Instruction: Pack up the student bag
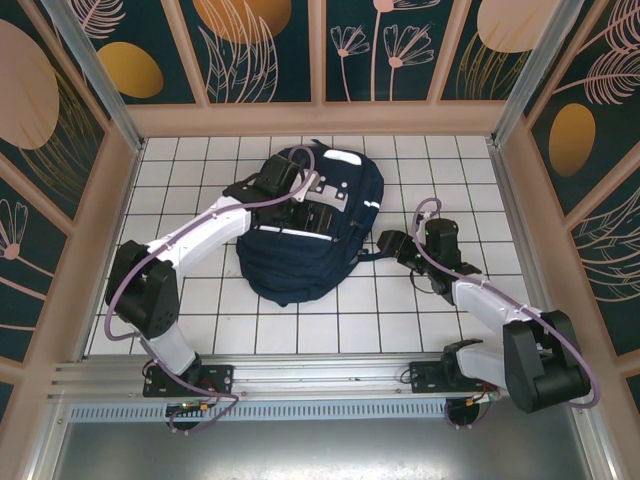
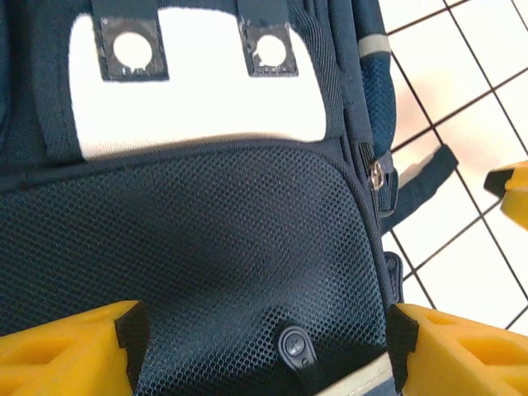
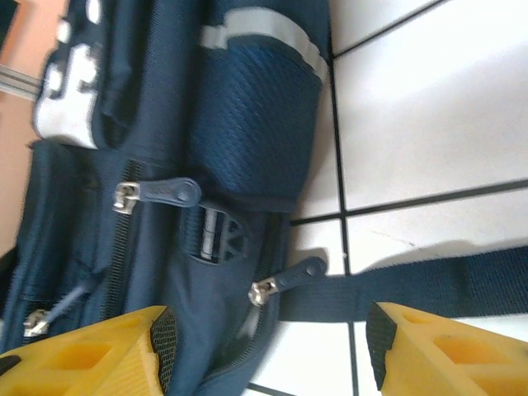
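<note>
The student bag [image 1: 300, 245], a dark navy backpack, lies flat in the middle of the white tiled table. My left gripper [image 1: 303, 197] hovers over its upper part, open; in the left wrist view its yellow fingers [image 2: 70, 351] stand wide apart over the mesh front pocket [image 2: 206, 239], with a small zipper pull [image 2: 295, 351] between them and the white patch [image 2: 198, 107] beyond. My right gripper [image 1: 387, 243] is at the bag's right side, open. Between its fingers [image 3: 445, 351] lie a zipper pull [image 3: 290, 277] and a dark strap [image 3: 429, 289] on the tile.
Wooden walls with dark floral panels [image 1: 270, 50] enclose the table on three sides. Bare tiles [image 1: 200, 170] lie left of the bag and in front of it [image 1: 330, 325]. The side pocket with a reflective stripe [image 3: 256, 25] and a second zipper pull [image 3: 161, 194] lie further along the bag.
</note>
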Controlling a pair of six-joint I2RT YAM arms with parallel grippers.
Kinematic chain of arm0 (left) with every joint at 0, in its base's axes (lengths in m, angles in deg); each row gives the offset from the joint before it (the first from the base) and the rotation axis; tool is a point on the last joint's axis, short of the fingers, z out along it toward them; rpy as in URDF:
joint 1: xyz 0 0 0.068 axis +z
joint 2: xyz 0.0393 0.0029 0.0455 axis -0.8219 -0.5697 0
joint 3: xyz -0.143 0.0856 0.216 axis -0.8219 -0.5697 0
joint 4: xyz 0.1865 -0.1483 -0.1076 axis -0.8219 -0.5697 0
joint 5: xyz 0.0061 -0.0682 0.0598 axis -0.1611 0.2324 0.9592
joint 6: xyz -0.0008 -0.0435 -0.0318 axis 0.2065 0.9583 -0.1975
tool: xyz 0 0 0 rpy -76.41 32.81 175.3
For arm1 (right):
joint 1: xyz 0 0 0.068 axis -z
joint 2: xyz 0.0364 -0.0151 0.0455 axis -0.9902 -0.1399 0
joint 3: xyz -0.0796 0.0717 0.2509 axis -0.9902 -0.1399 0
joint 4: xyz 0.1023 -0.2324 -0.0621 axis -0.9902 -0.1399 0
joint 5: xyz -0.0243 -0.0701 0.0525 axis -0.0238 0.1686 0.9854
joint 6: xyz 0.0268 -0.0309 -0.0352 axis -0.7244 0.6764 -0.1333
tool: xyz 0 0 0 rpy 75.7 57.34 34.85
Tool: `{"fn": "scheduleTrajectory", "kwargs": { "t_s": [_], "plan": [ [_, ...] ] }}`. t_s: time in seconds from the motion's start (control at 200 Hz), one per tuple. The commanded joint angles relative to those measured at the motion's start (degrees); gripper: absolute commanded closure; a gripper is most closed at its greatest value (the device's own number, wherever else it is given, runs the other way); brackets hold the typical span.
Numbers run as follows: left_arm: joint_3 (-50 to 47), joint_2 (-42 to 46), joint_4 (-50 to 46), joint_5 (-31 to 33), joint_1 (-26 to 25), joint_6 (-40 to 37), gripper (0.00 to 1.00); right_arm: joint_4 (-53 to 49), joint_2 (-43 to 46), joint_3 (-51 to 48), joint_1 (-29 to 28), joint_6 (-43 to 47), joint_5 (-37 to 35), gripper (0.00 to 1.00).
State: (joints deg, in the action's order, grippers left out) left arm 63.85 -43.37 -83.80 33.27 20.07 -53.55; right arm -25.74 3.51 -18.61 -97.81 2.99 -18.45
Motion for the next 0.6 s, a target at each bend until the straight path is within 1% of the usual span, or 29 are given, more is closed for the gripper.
{"fn": "scheduleTrajectory", "kwargs": {
  "t_s": [0.0, 0.075, 0.26, 0.385, 0.42, 0.455, 0.515, 0.596],
  "plan": [
    [2.45, -3.01, -5.08, 5.23, -3.23, -0.50, 0.22, -1.92, -0.76, 0.71, -0.28, 0.39, -0.86, 0.36],
    [3.79, -5.37, -7.39, 9.32, -5.06, -0.66, 0.21, -0.98, -1.13, 0.26, -0.41, 0.20, -0.80, 0.36],
    [7.42, -9.32, -9.77, 13.50, -8.43, -2.23, 0.16, 0.51, -3.81, 0.67, -0.68, -0.06, 0.46, 0.36],
    [10.38, -12.43, -11.99, 18.37, -10.32, -3.02, 0.14, 1.62, -5.01, 0.19, -0.95, -0.83, 0.75, 0.37],
    [11.12, -13.25, -12.55, 20.55, -10.76, -3.03, 0.14, 1.96, -5.11, -0.09, -1.03, -1.09, 0.78, 0.36],
    [11.71, -13.83, -12.75, 22.52, -11.12, -2.94, 0.16, 2.22, -5.04, -0.41, -1.18, -1.33, 0.87, 0.37],
    [12.16, -14.26, -12.61, 24.72, -11.36, -2.91, 0.23, 2.42, -4.74, -0.94, -1.32, -1.55, 0.78, 0.37],
    [12.02, -14.20, -12.15, 25.84, -11.31, -3.09, 0.43, 2.58, -4.05, -1.60, -1.38, -1.82, 0.56, 0.37]
  ]
}}
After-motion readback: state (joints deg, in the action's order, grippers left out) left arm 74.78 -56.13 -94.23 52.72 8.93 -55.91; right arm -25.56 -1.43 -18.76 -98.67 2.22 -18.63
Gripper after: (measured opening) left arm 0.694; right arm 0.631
